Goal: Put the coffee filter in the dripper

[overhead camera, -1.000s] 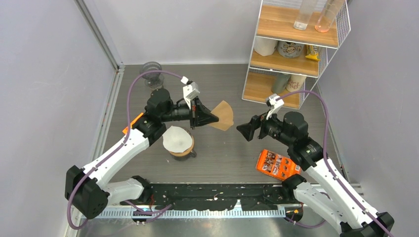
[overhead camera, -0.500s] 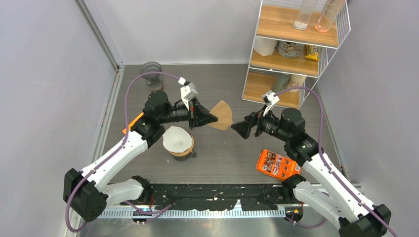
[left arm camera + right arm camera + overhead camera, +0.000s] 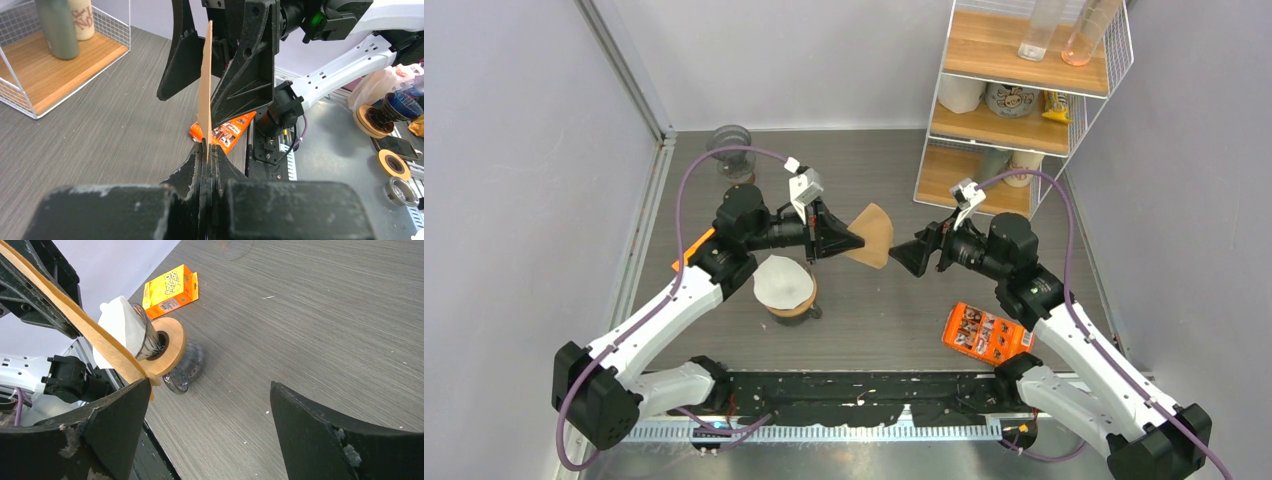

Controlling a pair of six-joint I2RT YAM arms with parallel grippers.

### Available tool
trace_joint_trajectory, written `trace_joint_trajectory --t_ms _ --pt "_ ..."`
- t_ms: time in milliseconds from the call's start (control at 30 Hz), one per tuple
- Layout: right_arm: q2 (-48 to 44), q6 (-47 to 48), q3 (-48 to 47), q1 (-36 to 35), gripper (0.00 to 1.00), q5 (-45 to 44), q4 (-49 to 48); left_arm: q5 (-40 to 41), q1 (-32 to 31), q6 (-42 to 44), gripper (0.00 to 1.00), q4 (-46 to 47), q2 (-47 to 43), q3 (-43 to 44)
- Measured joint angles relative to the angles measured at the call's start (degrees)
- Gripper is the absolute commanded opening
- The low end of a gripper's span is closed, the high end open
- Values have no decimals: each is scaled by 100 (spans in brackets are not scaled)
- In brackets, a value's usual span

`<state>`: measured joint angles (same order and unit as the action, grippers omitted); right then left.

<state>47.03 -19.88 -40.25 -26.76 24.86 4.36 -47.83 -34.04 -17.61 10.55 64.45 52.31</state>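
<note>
My left gripper (image 3: 856, 243) is shut on the pointed end of a brown paper coffee filter (image 3: 872, 233), holding it in the air above the table's middle. In the left wrist view the filter (image 3: 204, 85) stands edge-on out of my shut jaws. The right gripper (image 3: 906, 257) is open at the filter's right edge, and the tip of one black finger is against the paper. In the right wrist view the filter (image 3: 85, 325) touches the tip of one finger of the open gripper (image 3: 209, 385). The glass dripper (image 3: 784, 285) with a wooden collar holds a white paper and stands below the left gripper.
An orange packet (image 3: 986, 332) lies near the right arm. A yellow-orange box (image 3: 692, 250) lies left of the dripper. A wire shelf (image 3: 1014, 100) with cups and jars stands at the back right. A glass cup (image 3: 729, 148) stands at the back left.
The right gripper has moved left, still open, up to the filter's right edge. The left gripper has held the filter almost still.
</note>
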Motion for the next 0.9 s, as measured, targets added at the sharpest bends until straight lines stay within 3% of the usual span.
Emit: trace_joint_trajectory --t_ms 633,900 --pt "15 48 -68 0 95 -26 79 -282 4 0 0 42 22 0" --pt "24 17 -70 0 95 629 -229 -319 4 -35 0 96 57 0"
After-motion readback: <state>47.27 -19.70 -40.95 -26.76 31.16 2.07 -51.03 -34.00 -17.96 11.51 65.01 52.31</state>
